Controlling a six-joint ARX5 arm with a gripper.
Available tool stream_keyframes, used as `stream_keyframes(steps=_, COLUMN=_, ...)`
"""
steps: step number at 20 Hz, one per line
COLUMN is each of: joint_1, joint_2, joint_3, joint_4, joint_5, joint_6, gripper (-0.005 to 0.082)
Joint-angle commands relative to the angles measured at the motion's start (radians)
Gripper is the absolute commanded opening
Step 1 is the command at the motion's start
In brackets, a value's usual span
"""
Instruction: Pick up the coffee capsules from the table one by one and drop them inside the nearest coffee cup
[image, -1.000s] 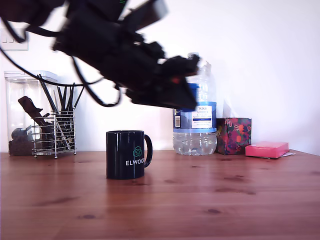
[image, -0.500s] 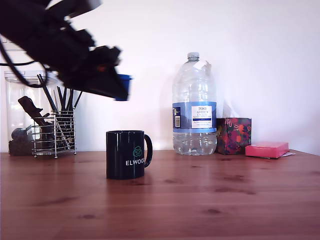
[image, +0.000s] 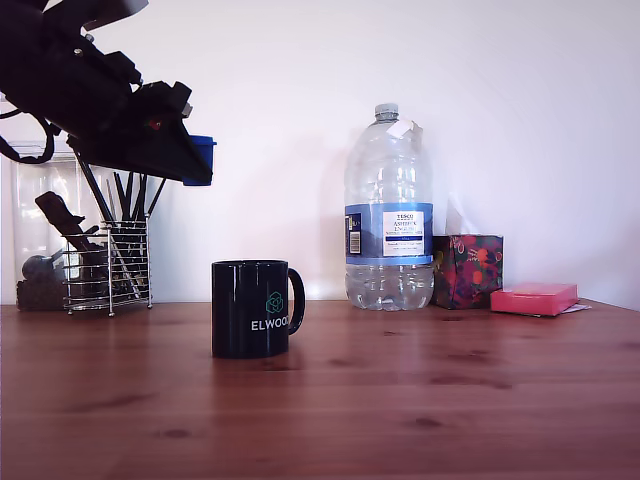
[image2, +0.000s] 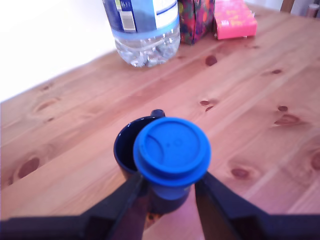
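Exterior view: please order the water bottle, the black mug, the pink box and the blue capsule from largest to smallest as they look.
1. Water bottle
2. Black mug
3. Pink box
4. Blue capsule, half hidden by the gripper, so its rank is less sure.

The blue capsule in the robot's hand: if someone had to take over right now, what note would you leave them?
Hand: shut on the blue capsule, held high above the table.
Black mug: upright on the table. In the exterior view the hand is up and to the left of it; in the wrist view the capsule overlaps the mug's opening.
Done: the blue capsule is picked up and carried near the mug.
Left: line up over the mug, release the capsule into it. No other capsule shows in either view, so check the table and the mug, whose inside cannot be made out.
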Motion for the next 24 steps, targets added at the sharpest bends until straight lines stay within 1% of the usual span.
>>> stream_keyframes(steps=1, joint_1=0.0, joint_2=0.06, joint_3=0.064, joint_4=-0.019, joint_5=0.014, joint_6=0.004, gripper=0.016)
stream_keyframes(steps=5, joint_1=0.0, joint_2=0.19, joint_3=0.232, joint_4=-0.127, joint_5=0.044, joint_6=0.004, gripper=0.016)
stream_keyframes(steps=10, joint_1=0.0, joint_2=0.362, joint_3=0.448, joint_4=-0.286, joint_5=0.05, joint_6=0.005, gripper=0.016)
stream_keyframes(steps=14, joint_1=0.003, joint_2=0.479, joint_3=0.577, joint_4=-0.421, joint_5=0.05, joint_6=0.004, gripper=0.016)
stream_keyframes(steps=16, joint_1=0.009, joint_2=0.519, joint_3=0.613, joint_4=-0.461, joint_5=0.05, joint_6=0.004, gripper=0.016)
stream_keyframes(steps=20, joint_1=0.019, joint_2=0.567, joint_3=0.637, joint_4=-0.528, joint_5=0.042, joint_6=0.004, gripper=0.0161)
stream_keyframes(steps=24, joint_1=0.024, joint_2=0.571, joint_3=0.643, joint_4=-0.529, joint_5=0.042, joint_6=0.004, gripper=0.0169)
